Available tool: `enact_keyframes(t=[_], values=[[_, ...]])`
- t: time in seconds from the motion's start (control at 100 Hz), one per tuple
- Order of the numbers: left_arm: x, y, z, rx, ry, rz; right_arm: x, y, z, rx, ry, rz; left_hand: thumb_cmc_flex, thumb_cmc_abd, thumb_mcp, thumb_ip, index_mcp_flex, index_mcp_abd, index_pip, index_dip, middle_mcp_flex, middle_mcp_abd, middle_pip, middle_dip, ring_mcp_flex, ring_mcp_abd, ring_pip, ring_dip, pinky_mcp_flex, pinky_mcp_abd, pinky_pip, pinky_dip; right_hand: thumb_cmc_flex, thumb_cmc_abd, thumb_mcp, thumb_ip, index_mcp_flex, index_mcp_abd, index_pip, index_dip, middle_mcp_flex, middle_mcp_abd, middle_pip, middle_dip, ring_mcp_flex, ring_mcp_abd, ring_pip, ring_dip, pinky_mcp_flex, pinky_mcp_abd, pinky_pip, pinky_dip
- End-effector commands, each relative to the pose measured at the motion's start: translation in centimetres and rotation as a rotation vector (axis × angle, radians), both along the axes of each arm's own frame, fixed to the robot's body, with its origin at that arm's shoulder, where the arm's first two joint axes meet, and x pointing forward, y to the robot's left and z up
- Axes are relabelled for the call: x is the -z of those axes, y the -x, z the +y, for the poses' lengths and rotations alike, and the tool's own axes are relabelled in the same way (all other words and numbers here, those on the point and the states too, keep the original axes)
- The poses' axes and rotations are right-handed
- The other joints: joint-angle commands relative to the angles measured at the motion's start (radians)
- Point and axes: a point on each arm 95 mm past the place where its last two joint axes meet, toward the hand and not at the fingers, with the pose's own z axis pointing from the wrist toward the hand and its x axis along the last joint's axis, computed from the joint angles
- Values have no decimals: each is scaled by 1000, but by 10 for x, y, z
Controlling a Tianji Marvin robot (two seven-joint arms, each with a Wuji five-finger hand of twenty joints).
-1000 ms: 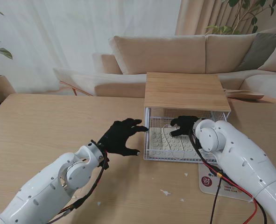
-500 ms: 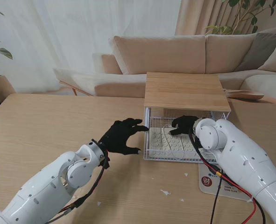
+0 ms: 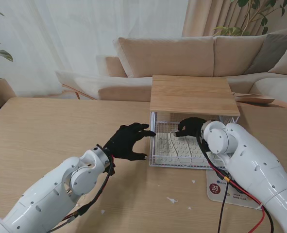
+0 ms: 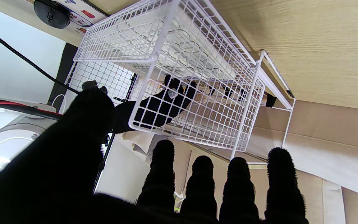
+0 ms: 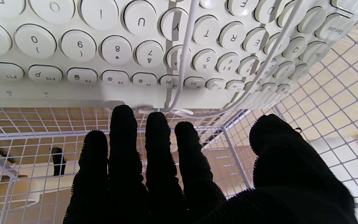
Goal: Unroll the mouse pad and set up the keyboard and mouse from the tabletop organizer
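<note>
One keyboard (image 3: 178, 146) lies inside one wire organizer (image 3: 155, 141), one white cable (image 5: 183, 59) across its keys. My right hand (image 3: 191, 127) reaches inside over it, fingers (image 5: 157, 149) open, holding nothing. My left hand (image 3: 127, 141) hovers just beside the organizer, fingers (image 4: 238, 183) spread. One mouse (image 4: 52, 14) sits outside it.

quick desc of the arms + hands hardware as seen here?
Both arms are glossy white shells with round joint housings. The left hand and right hand are black five-finger units in fuzzy black covering. Black and red cables run along the right arm; black and red ones trail under the left arm too.
</note>
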Motion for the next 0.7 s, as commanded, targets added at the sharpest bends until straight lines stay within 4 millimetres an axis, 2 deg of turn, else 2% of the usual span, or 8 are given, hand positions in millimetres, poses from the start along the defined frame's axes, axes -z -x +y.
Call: enact_keyframes(t=[0.0, 0.09, 0.12, 0.26, 0.41, 0.51, 0.69], values=[[-1, 1, -4, 5, 0, 7, 2, 1, 6, -15, -4, 1, -12, 26, -14, 30, -1, -17, 11, 4, -16, -23, 9, -15, -32, -14, 0, 16, -6, -10, 29, -10, -2, 22, 24, 14, -6, 11, 7, 7, -10, 9, 16, 12, 3, 9, 1, 4, -17, 8, 49, 24], [-2, 1, -4, 4, 1, 7, 5, -1, 7, -22, 5, -19, -12, 26, -14, 31, 0, -17, 11, 4, -16, -23, 10, -16, -31, -14, 1, 16, -6, -10, 29, -10, -19, 19, 46, 10, -49, -5, -8, 3, -67, -9, -68, -45, -50, -26, -137, -59, -60, -19, 58, -43], [-2, 1, -4, 5, 1, 6, 6, -2, 7, -21, 6, -17, -12, 26, -15, 31, 0, -17, 11, 4, -15, -23, 11, -17, -32, -15, 1, 16, -6, -10, 29, -10, -25, 18, 53, 9, -60, -5, -12, 5, -84, -12, -77, -84, -64, -34, -167, -71, -74, -29, 80, -97], [-1, 1, -5, 8, -1, 8, 13, -4, 9, -9, 4, 10, -12, 27, -15, 31, 0, -16, 11, 4, -16, -22, 11, -18, -31, -15, 1, 15, -6, -10, 29, -11, -30, 21, 39, 8, -101, -4, -31, 3, -173, -19, -176, -135, -159, -75, -320, -145, -122, -73, 37, -168], [-1, 1, -6, 7, -2, 10, 18, -4, 10, -2, 18, 64, -13, 27, -17, 31, 4, -22, 12, 4, -14, -23, 14, -19, -31, -15, 2, 15, -6, -10, 29, -11, -48, 26, 19, 8, -116, 11, -48, -5, -204, -4, -227, -157, -187, -76, -359, -165, -155, -82, 6, -194], [-1, 2, -9, 5, 1, 17, 21, -4, 10, 2, 9, 87, -12, 29, -17, 32, 8, -26, 12, 5, -13, -28, 16, -20, -31, -18, 1, 14, -7, -10, 28, -12, -56, 22, 11, 8, -112, 24, -48, -5, -194, 5, -229, -158, -176, -69, -358, -165, -147, -81, 3, -195], [-1, 2, -13, 14, -2, 19, 22, -3, 10, 10, -3, 125, -15, 35, -23, 32, 4, -22, 8, 3, -13, -27, 18, -21, -32, -17, 1, 13, -6, -10, 25, -14, -50, 24, -11, 10, -51, 40, -37, -6, -84, 25, -193, -141, -68, -21, -254, -118, -120, -38, 24, -159]])
